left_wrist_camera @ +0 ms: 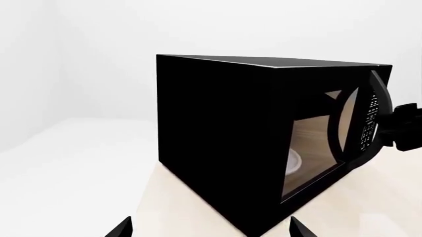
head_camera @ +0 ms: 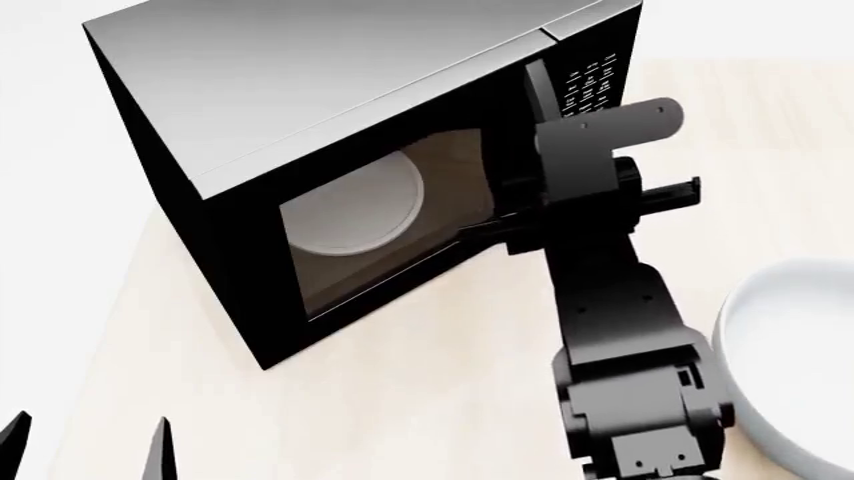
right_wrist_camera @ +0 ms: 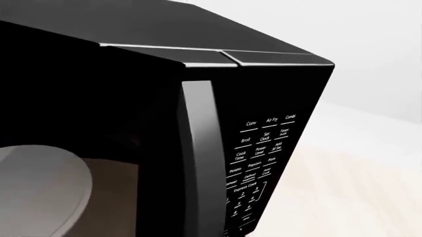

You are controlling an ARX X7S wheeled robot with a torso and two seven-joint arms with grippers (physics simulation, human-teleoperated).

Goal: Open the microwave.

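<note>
The microwave (head_camera: 334, 110) is a black box with a grey top, standing on the pale table (head_camera: 400, 400). Through its glass door I see the white turntable (head_camera: 354, 210). The vertical handle (right_wrist_camera: 201, 158) and the keypad (right_wrist_camera: 260, 153) fill the right wrist view at close range. My right gripper (head_camera: 581, 210) is right in front of the handle's lower part and hides it, with its fingers spread apart. No contact with the handle shows. My left gripper (head_camera: 87, 445) hangs open and empty near the table's front left, facing the microwave's side (left_wrist_camera: 211, 128).
A white bowl (head_camera: 794, 350) sits on the table at the right, beside my right forearm (head_camera: 627, 340). The right gripper (left_wrist_camera: 403, 126) also shows at the edge of the left wrist view. White walls lie behind the microwave.
</note>
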